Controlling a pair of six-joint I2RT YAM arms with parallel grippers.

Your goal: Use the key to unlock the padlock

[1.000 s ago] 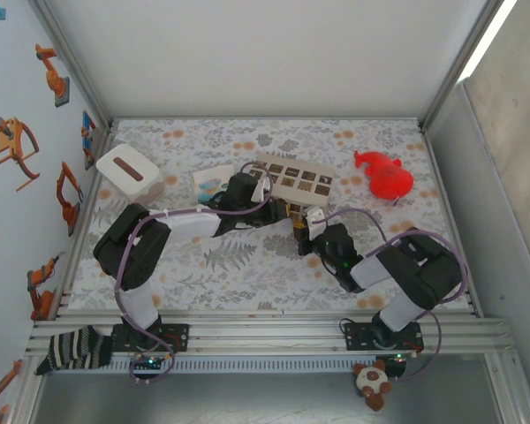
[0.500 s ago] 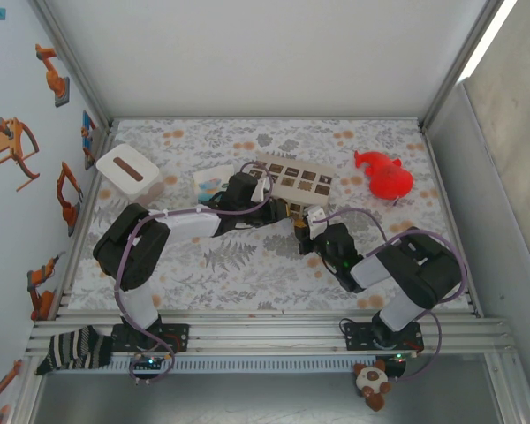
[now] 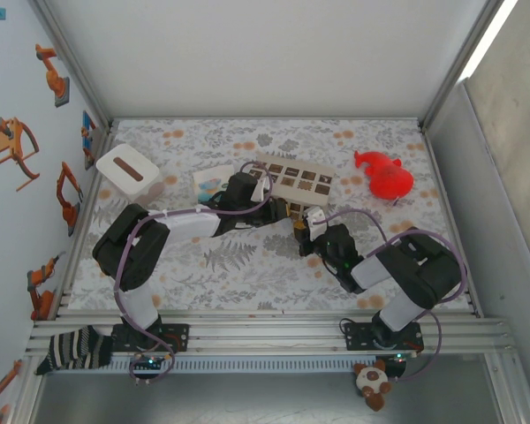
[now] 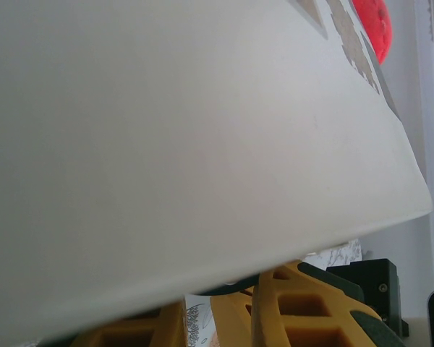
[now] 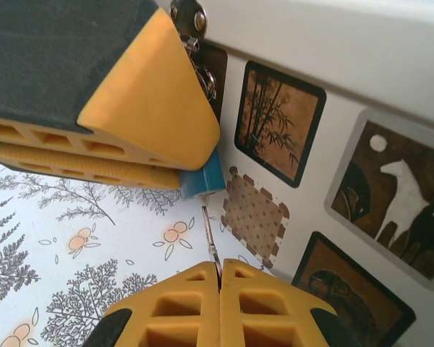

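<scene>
Peeking from the left gripper (image 5: 197, 165), one blue corner (image 5: 205, 181), otherwise hidden.

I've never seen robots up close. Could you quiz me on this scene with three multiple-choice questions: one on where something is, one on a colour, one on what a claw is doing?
1. Where on the table is the red toy? A far right; B near left; C dead centre.
2. What colour is the padlock in the left claw? A green; B blue; C pink.
3. The right claw is: A wide open; B shut on the key; C holding the toy.
Answers: 1 A, it lies near the right wall at the back. 2 B, a blue body pokes out at the yellow tips. 3 B, it pinches the thin metal blade.
</scene>
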